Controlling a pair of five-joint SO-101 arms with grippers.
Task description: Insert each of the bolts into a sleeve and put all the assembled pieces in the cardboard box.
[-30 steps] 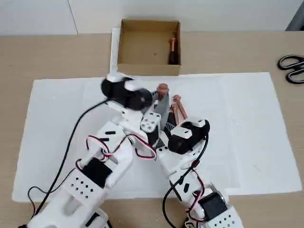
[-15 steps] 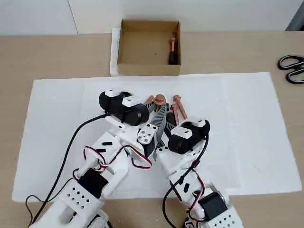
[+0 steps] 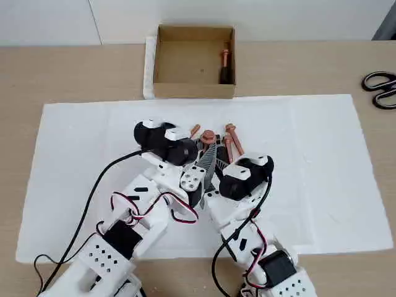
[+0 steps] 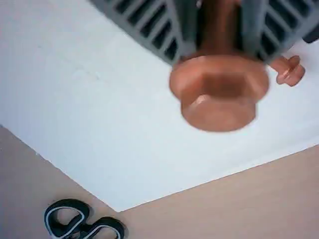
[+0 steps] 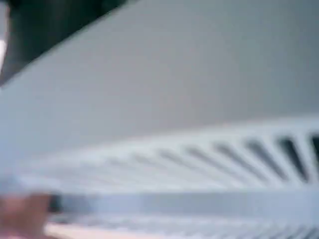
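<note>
My left gripper (image 3: 208,147) is shut on a copper bolt (image 3: 208,135) over the middle of the white paper, the hex head (image 4: 219,92) sticking out past the grey fingers (image 4: 149,30). My right gripper (image 3: 216,168) sits close against it from the near side, and a grey ribbed surface (image 5: 199,159) crowds the right wrist view. Loose copper bolts (image 3: 230,140) lie on the paper just right of the held one, with another (image 3: 195,130) to its left. The cardboard box (image 3: 162,59) at the back holds one bolt in a black sleeve (image 3: 225,65).
White paper (image 3: 322,161) covers most of the tan table. Black scissors (image 3: 380,86) lie at the far right edge and also appear as scissors (image 4: 82,226) in the left wrist view. A white strip (image 3: 148,68) leans along the box's left wall.
The left arm has drawn back toward the near side and lowered, carrying the held bolt closer to the right gripper. The right arm has stayed put.
</note>
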